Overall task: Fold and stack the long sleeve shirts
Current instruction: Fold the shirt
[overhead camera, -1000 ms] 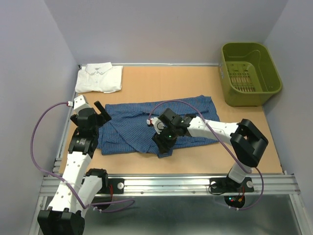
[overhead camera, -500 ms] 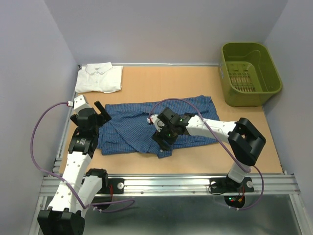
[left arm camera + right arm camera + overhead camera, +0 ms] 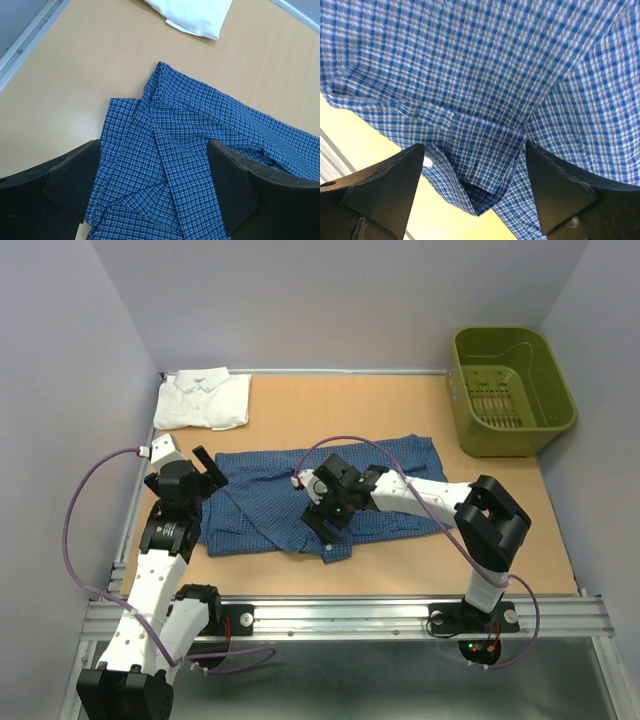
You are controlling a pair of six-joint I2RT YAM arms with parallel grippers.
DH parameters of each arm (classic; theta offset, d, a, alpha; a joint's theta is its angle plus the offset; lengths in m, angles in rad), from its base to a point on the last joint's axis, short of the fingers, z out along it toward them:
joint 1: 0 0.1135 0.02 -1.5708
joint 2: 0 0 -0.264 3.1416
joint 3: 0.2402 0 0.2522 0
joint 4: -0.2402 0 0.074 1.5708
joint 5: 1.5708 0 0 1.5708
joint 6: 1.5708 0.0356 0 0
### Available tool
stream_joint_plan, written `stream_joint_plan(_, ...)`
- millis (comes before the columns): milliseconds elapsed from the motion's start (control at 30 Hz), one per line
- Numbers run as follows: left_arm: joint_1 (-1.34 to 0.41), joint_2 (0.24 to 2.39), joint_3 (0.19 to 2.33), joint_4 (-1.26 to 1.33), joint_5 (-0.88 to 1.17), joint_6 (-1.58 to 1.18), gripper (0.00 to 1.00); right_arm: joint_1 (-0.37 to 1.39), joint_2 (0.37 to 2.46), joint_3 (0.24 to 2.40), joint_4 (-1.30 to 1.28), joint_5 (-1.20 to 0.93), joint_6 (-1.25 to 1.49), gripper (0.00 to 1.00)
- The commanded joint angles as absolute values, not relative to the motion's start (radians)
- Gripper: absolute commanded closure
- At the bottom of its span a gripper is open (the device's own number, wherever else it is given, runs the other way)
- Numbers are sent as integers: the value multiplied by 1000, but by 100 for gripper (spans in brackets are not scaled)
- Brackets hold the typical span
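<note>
Far-left corner of the table (image 3: 330,410): white shirt (image 3: 203,400) lies folded in a neat block w/ collar up, apart from the other shirt, bare wood between them. In the left wrist view only its near corner (image 3: 192,15) shows at the top edge.

Left end effector (image 3: 210,472) sits over the L end of the blue check shirt (image 3: 260,490). It is released: jaws spread wide, nothing between them (image 3: 154,150). Below it the cloth (image 3: 185,130) is rumpled, w/ a long fold running diagonally and one corner bunched toward the white shirt.

The blue shirt lies flat across the mid table, long side running L to R, near edge folded over in places, not yet a compact fold.

Right end effector (image 3: 328,538) is over the shirt's near edge, approx. mid-length, arm reaching in from the R. Also released: in the right wrist view both fingers stand well apart (image 3: 474,150) w/ the check cloth (image 3: 470,75) lying beyond them, a folded corner and a strip of table between. Whether the tips touch the fabric is hard to tell.

Far-right corner: olive-green basket (image 3: 468,430), well apart from both shirts.
</note>
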State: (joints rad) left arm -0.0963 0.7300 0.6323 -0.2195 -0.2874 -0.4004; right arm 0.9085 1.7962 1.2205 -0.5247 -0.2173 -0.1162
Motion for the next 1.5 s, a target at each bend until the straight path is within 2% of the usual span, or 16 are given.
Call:
stream_joint_plan(0, -95, 726, 623, -173, -287, -385, 1, 908, 1818, 1307, -495, -267, -144, 13)
stream_joint_plan(300, -95, 730, 623, -172, -285, -383, 1, 908, 1812, 1289, -497, -367, -149, 27)
stream_joint_plan(400, -95, 730, 623, -173, -285, -385, 1, 910, 1801, 1275, -499, -371, -149, 39)
stream_joint_plan(433, -95, 732, 623, -172, -285, -385, 1, 908, 1799, 1264, -497, -370, -150, 49)
stream_joint_plan(500, -95, 732, 621, -172, -285, -384, 1, 910, 1792, 1256, -497, -359, -150, 58)
stream_joint_plan(700, -95, 735, 621, -170, -282, -385, 2, 908, 1805, 1238, -495, -218, -149, 56)
stream_joint_plan(800, -95, 733, 620, -170, -282, -383, 2, 910, 1816, 1239, -494, -134, -161, 51)
stream_joint_plan(1000, -94, 735, 620, -170, -282, -384, 2, 910, 1830, 1252, -483, -144, -167, 52)
stream_joint_plan(1100, -94, 736, 620, -170, -282, -385, 2, 910, 1842, 1253, -480, -167, -170, 55)
stream_joint_plan(1233, -95, 736, 620, -170, -282, -385, 2, 910, 1845, 1250, -480, -199, -175, 67)
stream_joint_plan(1300, -94, 739, 620, -169, -282, -384, 2, 910, 1839, 1244, -480, -206, -182, 69)
stream_joint_plan(1433, -95, 739, 620, -169, -281, -385, 2, 910, 1799, 1243, -483, -201, -178, 99)
stream_joint_plan(1467, -95, 739, 620, -169, -281, -385, 2, 910, 1786, 1244, -483, -202, -178, 99)
